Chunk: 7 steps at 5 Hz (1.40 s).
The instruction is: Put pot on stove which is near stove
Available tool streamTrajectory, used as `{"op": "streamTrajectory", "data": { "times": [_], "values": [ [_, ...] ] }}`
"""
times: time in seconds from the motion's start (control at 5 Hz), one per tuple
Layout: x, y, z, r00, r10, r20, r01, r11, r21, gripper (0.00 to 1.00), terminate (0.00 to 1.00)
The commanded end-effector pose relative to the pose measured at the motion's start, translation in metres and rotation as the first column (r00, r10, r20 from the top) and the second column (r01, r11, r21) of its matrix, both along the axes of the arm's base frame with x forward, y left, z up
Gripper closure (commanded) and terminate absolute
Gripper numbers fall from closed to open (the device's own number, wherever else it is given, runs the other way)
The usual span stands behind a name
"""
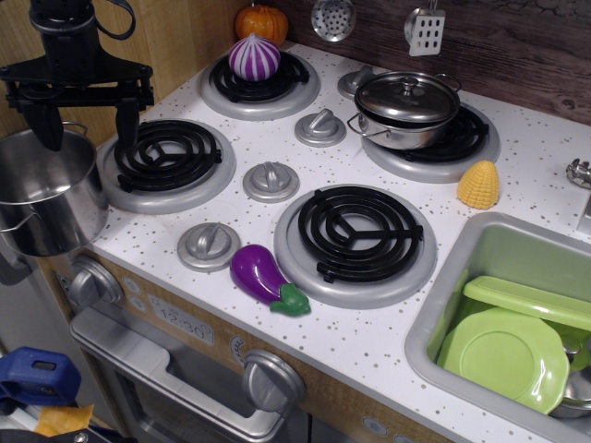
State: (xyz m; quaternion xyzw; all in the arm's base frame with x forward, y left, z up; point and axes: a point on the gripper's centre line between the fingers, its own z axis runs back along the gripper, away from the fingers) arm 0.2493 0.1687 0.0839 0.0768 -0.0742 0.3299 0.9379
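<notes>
Pot (46,198) sits off the counter's (388,346) left edge at 9 o'clock of the near-left burner (166,161), upright, mouth up, left side cut off by the frame. Hand (85,115) above it, fingers apart, one over the rim, one over the burner. Stove (305,175) clutter: eggplant (266,279) at 6, onion (254,57) at 12, lidded pot (406,109) at 2.

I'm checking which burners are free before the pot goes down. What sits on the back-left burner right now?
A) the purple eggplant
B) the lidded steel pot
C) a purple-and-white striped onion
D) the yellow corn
C: the striped onion rests on the back-left burner of the stove; the lidded pot occupies the back-right one, and the eggplant and corn lie on the countertop.
</notes>
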Motion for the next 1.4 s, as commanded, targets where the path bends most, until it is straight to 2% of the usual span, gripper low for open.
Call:
{"op": "streamTrajectory", "data": {
  "times": [0.0,0.2,0.4,0.8,1.2],
  "values": [
    [0.000,0.000,0.000,1.000,0.000,0.000,0.000,1.000,0.000,0.00,0.00],
    [-0.003,0.002,-0.004,0.999,0.041,0.011,-0.040,0.999,-0.020,0.00,0.00],
    [-0.005,0.003,-0.008,0.998,0.064,0.016,-0.064,0.998,-0.007,0.00,0.00],
    [-0.008,0.008,-0.027,0.995,0.082,0.051,-0.081,0.996,-0.031,0.00,0.00],
    [-0.010,0.013,-0.045,0.990,0.122,0.074,-0.115,0.989,-0.096,0.00,0.00]
  ]
}}
